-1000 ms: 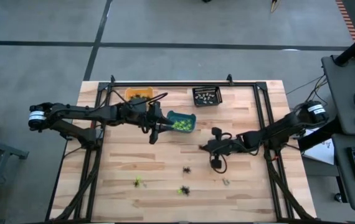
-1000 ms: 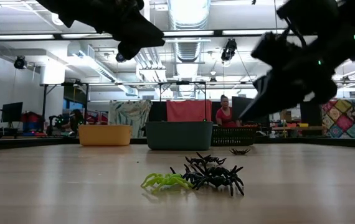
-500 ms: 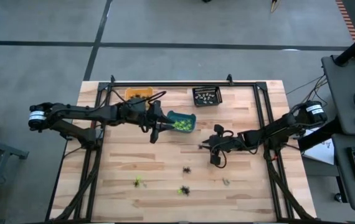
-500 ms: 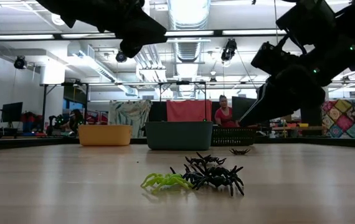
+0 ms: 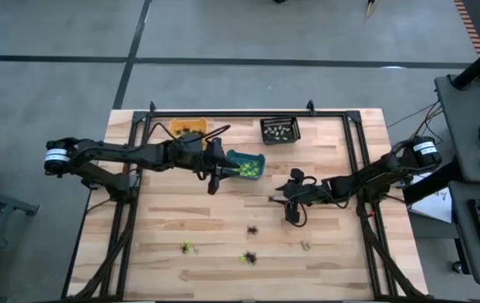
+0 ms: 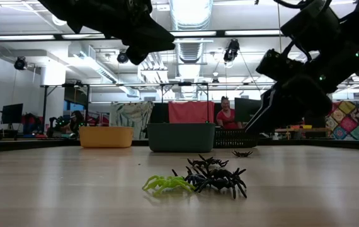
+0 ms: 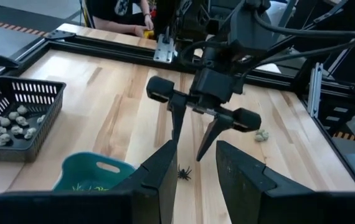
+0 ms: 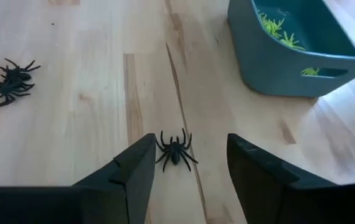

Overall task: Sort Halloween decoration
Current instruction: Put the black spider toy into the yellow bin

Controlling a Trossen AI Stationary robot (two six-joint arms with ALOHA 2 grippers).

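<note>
Right tool (image 8: 184, 174) astride black spider (image 8: 174, 149)

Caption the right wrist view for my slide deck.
Open right pincer straddling a black spider near the teal bin.

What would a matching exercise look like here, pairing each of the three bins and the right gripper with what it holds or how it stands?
Column A:
1. teal bin
2. black bin
3. orange bin
4. right gripper

Column B:
a. pale grey-white trinkets
b. open above a black spider lying on the table
c. lime green trinkets
d. at the table's far edge, contents hard to make out

Pairs: 1-c, 2-a, 3-d, 4-b
</note>
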